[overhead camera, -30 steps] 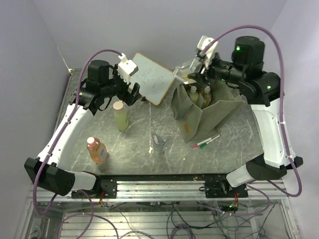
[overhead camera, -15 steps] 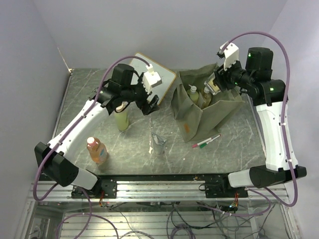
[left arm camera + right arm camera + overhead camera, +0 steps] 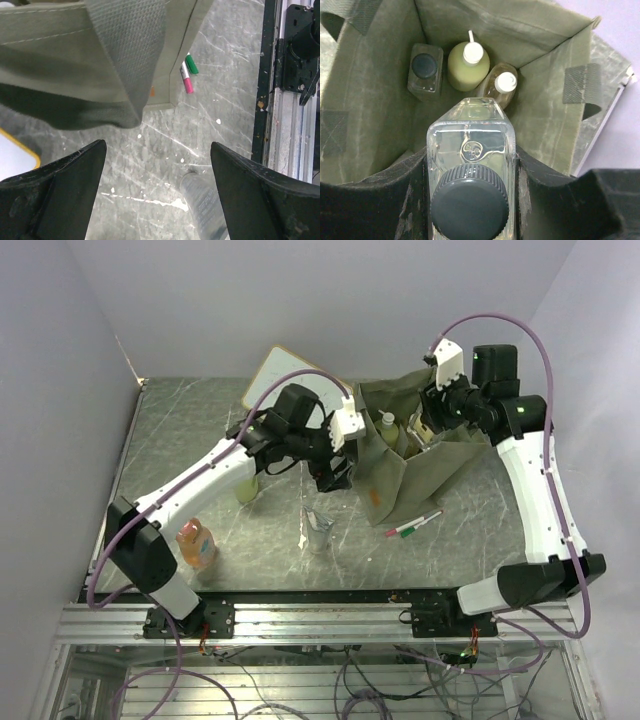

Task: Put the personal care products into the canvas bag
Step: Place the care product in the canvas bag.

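The right fingers (image 3: 542,182) are clamped on a clear square glass bottle (image 3: 468,150). Its flat sides are pressed between them, and its dark cap faces the wrist camera. The bottle's far end points down into the open mouth of the canvas bag (image 3: 367,85). Deep in the bag, three products stand packed side by side at the far corner: a second square glass bottle (image 3: 425,70), the yellow-green pump bottle (image 3: 468,67) and the amber bottle (image 3: 500,87).

The left fingers (image 3: 60,195) are spread wide with nothing between them, and they hover over the surface (image 3: 180,430) just beside the bag's outer wall. The clear pouch (image 3: 202,200) lies below — nearer the right-hand finger in the wrist view, and apart from both. The pale-green bottle (image 3: 245,490) stands half hidden under the left arm. The orange-pink bottle (image 3: 195,543) sits near the front left edge, well apart from the bag. Two marker pens (image 3: 413,525) lie just in front of the bag.
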`<action>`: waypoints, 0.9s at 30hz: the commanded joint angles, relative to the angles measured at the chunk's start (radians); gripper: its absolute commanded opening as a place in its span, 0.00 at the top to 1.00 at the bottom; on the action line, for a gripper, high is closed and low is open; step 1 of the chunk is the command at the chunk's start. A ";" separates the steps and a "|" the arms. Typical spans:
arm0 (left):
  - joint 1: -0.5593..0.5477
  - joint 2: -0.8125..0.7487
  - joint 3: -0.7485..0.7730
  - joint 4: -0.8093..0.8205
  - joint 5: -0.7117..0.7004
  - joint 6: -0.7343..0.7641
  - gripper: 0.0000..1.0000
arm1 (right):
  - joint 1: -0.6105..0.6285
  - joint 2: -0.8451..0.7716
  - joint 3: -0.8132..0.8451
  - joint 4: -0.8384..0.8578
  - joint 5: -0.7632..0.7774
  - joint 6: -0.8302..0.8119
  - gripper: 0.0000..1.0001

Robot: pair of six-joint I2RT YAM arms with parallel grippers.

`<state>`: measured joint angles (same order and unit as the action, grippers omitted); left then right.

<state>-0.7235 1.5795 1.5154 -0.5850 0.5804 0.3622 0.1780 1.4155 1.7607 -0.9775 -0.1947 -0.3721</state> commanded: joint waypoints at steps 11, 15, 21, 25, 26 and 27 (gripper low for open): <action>-0.075 0.089 0.029 0.202 0.023 -0.114 0.22 | -0.002 0.097 -0.044 0.110 0.001 0.019 1.00; -0.079 0.101 0.022 0.223 0.041 -0.136 0.33 | -0.003 0.131 -0.058 0.123 -0.010 0.018 1.00; -0.080 0.098 0.001 0.241 0.046 -0.146 0.55 | -0.003 0.189 -0.066 0.156 -0.016 0.026 1.00; -0.080 0.097 -0.005 0.231 0.048 -0.130 0.73 | -0.002 0.229 -0.089 0.186 -0.014 0.025 1.00; -0.080 0.100 -0.004 0.225 0.048 -0.119 0.79 | -0.003 0.235 -0.101 0.198 -0.011 0.026 1.00; -0.080 0.102 0.001 0.214 0.048 -0.103 0.84 | -0.003 0.244 -0.110 0.210 -0.008 0.026 1.00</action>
<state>-0.7940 1.6752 1.5154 -0.3927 0.5941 0.2272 0.1783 1.6581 1.6592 -0.9028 -0.2062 -0.3470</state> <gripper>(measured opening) 0.237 0.478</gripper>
